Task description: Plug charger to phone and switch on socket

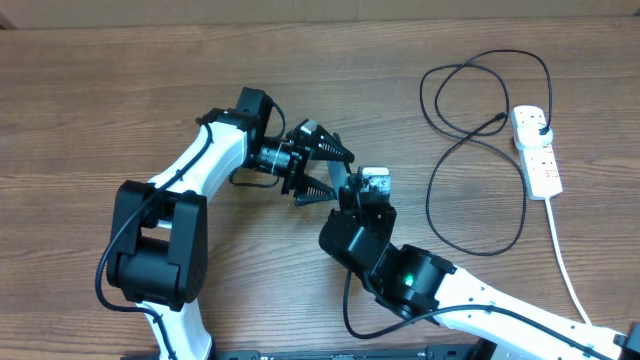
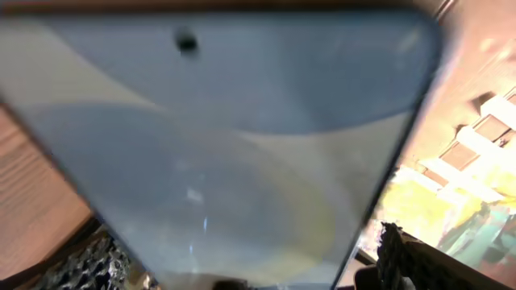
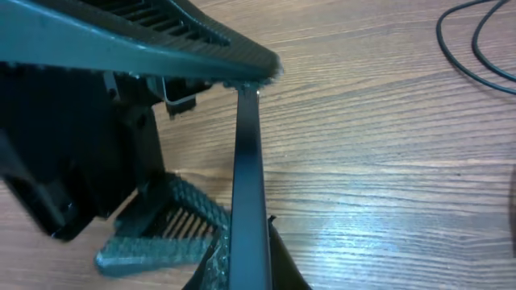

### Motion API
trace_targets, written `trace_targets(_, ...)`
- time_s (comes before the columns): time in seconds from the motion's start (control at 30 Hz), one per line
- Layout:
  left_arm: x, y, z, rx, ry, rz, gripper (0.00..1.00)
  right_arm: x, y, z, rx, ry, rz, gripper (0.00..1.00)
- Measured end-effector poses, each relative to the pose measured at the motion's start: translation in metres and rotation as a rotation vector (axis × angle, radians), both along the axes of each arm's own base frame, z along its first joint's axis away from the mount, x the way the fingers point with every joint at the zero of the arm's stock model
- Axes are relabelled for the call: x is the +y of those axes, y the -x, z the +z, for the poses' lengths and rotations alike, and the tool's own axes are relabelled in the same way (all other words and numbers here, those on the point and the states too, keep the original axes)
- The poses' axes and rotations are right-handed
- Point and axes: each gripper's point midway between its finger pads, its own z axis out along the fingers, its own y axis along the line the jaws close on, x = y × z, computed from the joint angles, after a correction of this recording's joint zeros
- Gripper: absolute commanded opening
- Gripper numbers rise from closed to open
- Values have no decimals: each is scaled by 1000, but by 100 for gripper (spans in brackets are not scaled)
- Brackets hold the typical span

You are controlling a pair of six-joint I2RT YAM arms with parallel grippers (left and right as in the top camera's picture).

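The phone (image 2: 242, 145) stands on edge above the table, and its light screen fills the left wrist view. In the right wrist view it shows as a slim dark edge (image 3: 246, 185). My right gripper (image 3: 248, 270) is shut on its lower end. My left gripper (image 1: 340, 175) is open, with one finger (image 3: 161, 32) over the phone's top end and the other finger (image 3: 161, 234) low beside it. The charger (image 1: 470, 150) lies in loops at the right, its black plug in the socket (image 1: 537, 152) and its connector tip (image 1: 499, 120) loose on the table.
The socket's thick white cord (image 1: 565, 260) runs down the right side toward the front edge. Part of the charger cable (image 3: 476, 40) shows at the top right of the right wrist view. Both arms crowd the middle of the wooden table (image 1: 90, 110).
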Motion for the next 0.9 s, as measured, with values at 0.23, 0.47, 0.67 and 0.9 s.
trace_targets(0.23, 41, -31, 4, -27, 8, 121, 100, -57, 2, 28, 10, -10, -83, 4)
trace_targets(0.47, 84, -32, 25, -62, -21, 212, 100, -126, 32, 47, 57, -116, -247, 4)
trace_targets(0.67, 109, 6, 67, -176, -125, 222, 97, -124, 36, 52, 96, -375, -311, 4)
trace_targets(0.9, 125, 75, 90, -300, -315, 114, 97, -66, 20, 34, 142, -651, -175, 4)
